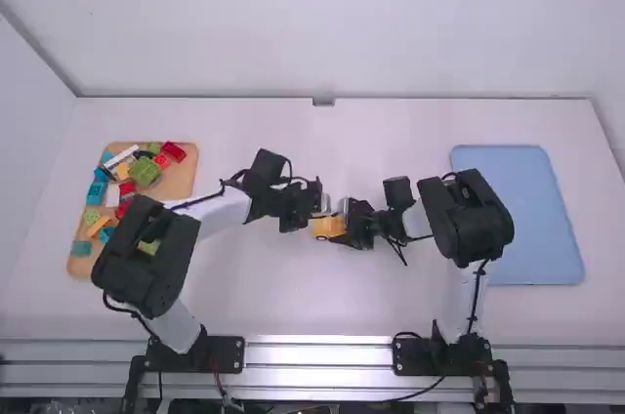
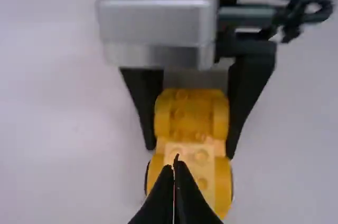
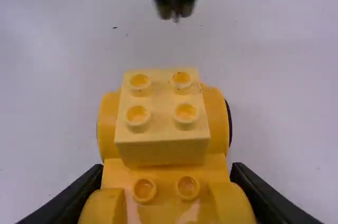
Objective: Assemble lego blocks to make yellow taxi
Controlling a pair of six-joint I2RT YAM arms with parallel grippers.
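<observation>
We see one yellow car base (image 1: 325, 227) near the middle of the table (image 1: 293, 287), between the two arms. It has four rounded wheel arches, in two pairs. In the left wrist view we make out two dark wheel edges, one on each side, at the end away from the right arm.

One pale yellow block (image 3: 162, 129) sits on that same end, its four studs facing the camera in the right wrist view. Beside it, two studs show on the base itself.

Our right gripper (image 1: 339, 229) is clamped on the car base from the right, one finger along each side. Our left gripper (image 1: 314, 215) comes in from the left, its two fingertips brought together with nothing between them. In the right wrist view they hang apart from the pale block, a little beyond it.

At the left of the table lies one tan tray (image 1: 178, 185) with a crowd of loose blocks in red, green, blue, yellow and white. Among them we pick out two red blocks (image 1: 173, 151) by its far right corner, one large green block (image 1: 145, 171) and one long white piece (image 1: 121, 156). Our left arm covers part of the tray, so we cannot give a full count. One blue tray (image 1: 518, 219) lies at the right.
</observation>
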